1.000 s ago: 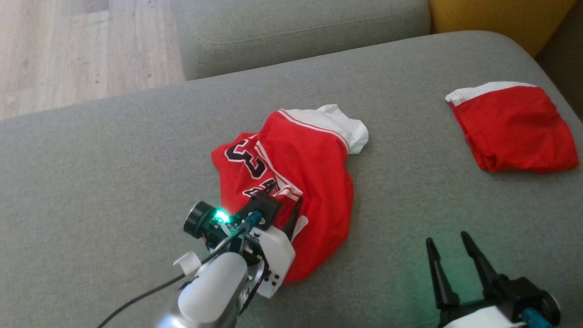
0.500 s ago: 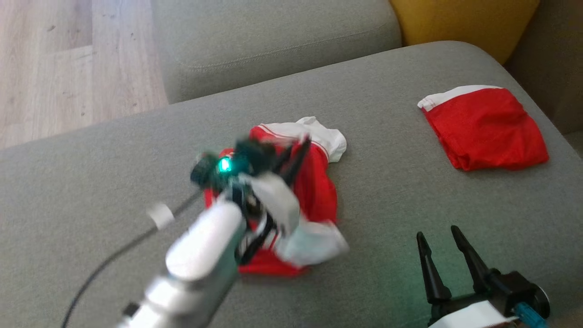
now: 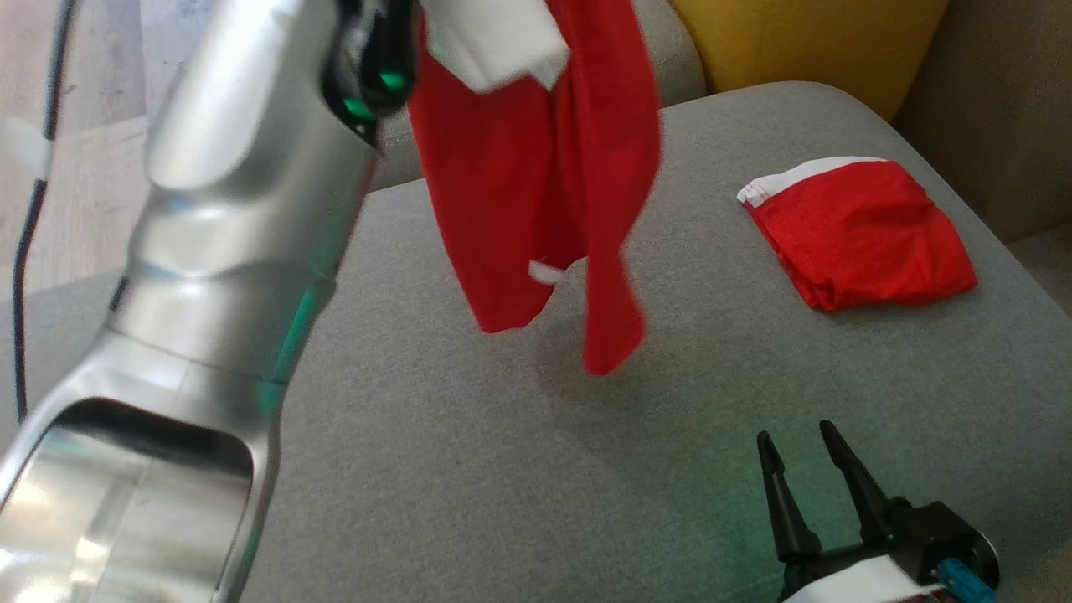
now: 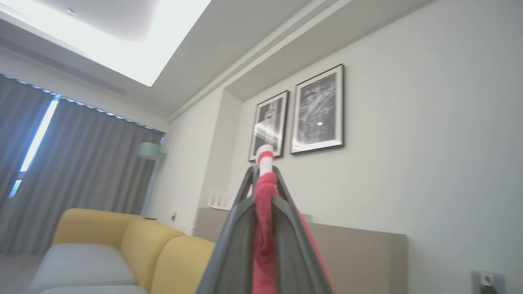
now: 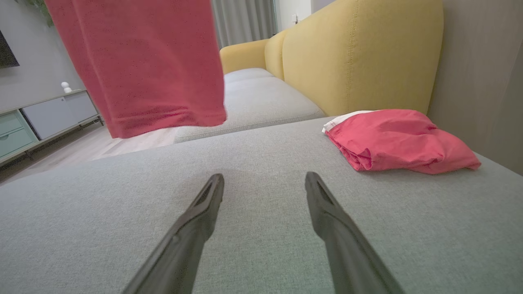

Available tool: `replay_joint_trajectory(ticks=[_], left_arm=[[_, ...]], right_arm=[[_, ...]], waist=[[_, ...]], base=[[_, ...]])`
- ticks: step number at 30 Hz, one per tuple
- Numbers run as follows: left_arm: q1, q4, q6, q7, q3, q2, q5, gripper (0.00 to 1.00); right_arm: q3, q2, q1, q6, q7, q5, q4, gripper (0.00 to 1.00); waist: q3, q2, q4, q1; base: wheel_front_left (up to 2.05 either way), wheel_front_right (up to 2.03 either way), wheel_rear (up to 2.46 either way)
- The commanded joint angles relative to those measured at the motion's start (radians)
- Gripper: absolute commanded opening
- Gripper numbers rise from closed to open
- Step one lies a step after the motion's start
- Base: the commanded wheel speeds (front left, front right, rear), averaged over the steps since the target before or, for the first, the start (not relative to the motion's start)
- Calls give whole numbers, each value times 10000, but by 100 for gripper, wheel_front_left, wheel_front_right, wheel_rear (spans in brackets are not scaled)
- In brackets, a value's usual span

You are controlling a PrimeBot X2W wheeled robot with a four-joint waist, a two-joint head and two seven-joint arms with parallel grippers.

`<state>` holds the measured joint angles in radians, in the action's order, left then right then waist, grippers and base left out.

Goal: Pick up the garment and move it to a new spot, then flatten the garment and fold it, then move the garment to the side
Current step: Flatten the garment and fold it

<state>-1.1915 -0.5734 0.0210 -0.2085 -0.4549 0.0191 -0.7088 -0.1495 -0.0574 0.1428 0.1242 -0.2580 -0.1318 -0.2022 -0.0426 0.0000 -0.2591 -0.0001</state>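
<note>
Red garments: two. One hanging garment (image 3: 536, 167) pinched between left fingers (image 4: 239, 232); one folded garment (image 3: 863, 234) lying ahead and to right of right fingers (image 5: 200, 216).
Fingers: four, two per arm.
Framed pictures (image 4: 318, 110): two, side by side beyond left fingertips.
Grey sofa seat (image 3: 469, 469): one, under right fingers.

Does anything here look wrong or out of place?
Nothing is spilled or broken. The one odd sight is the red garment, dangling in mid-air above the grey cushion, pinched in the left gripper and hanging in bunched, uneven tails. A separate red bundle lies at the cushion's right.
</note>
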Motion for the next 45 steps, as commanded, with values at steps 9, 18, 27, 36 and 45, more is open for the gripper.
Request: replay_joint_trajectory(ticks=[9,18,27,36,45], left_arm=[[3844,-1037,222,-318,468,1164,-370,0],[9529,1689,879,-521,713,1263,-369,0],[12539,4292,1825,-17,157,1729,137,0],[12577,6239,2555,1104,-83,2730,892,100],[7916,7774,191,3692,-726,4769,1871,100]], right_arm=[[148,50,-218,65,-38,-38,493,100],[447,59,-47,65,-38,101,579,100],[537,51,-42,65,-38,180,612,100],[460,-11,-16,65,-38,202,615,100],[129,-342,-591,65,-38,164,665,100]], waist=[[130,0,779,1],[244,0,2021,1],[302,0,2781,1],[381,0,2941,1],[1350,0,2596,1]], base=[[0,0,0],[0,0,0],[0,0,0],[0,0,0],[0,0,0]])
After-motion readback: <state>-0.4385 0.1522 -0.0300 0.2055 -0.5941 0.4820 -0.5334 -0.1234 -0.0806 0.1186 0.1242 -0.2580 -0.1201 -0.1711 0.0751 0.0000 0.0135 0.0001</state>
